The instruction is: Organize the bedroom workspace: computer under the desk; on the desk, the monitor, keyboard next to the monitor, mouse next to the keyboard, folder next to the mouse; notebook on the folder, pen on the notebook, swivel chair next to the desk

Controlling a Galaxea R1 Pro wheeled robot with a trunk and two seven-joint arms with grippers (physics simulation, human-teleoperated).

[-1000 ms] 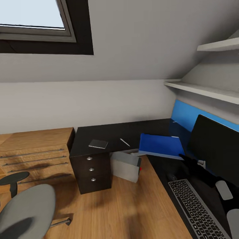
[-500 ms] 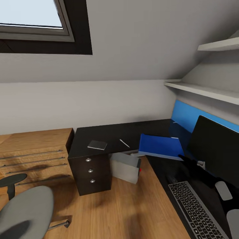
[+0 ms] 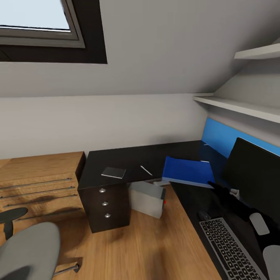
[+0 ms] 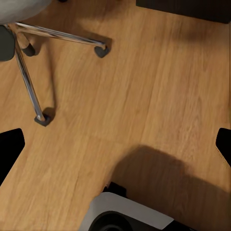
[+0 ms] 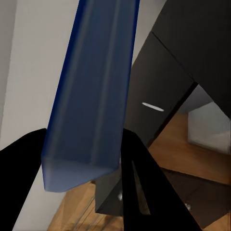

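The folder (image 3: 188, 171), a flat bright blue rectangle, sits right of centre in the head view, held above the inner corner of the desk (image 3: 155, 153) by the right gripper (image 3: 213, 184), whose black fingers clench its near right edge. In the right wrist view the folder (image 5: 91, 91) appears edge-on as a smooth blue slab between 2 dark fingers (image 5: 139, 183).

The desk is a glossy black L with 3 drawers and round silver knobs (image 3: 102, 190) at its left end. On the top lie the notebook (image 3: 113, 172), a thin dark grey rectangle, and to its right the pen (image 3: 146, 170), a slim white stick; the 2 are apart. Below the desk edge stands the computer (image 3: 147, 198), a light grey box with a small red spot. At lower right the keyboard (image 3: 233, 251) shows rows of black keys, with the mouse (image 3: 203, 215) just beyond its far left corner and the flat black monitor (image 3: 256, 179) at the right edge.

The chair (image 3: 27, 254), grey and rounded, fills the lower left on a wooden floor (image 3: 155, 249); its chrome legs and casters (image 4: 33, 91) show in the left wrist view. There the left gripper (image 4: 115, 144) has dark fingertips (image 4: 9, 149) at opposite edges, spread wide and gripping nothing.
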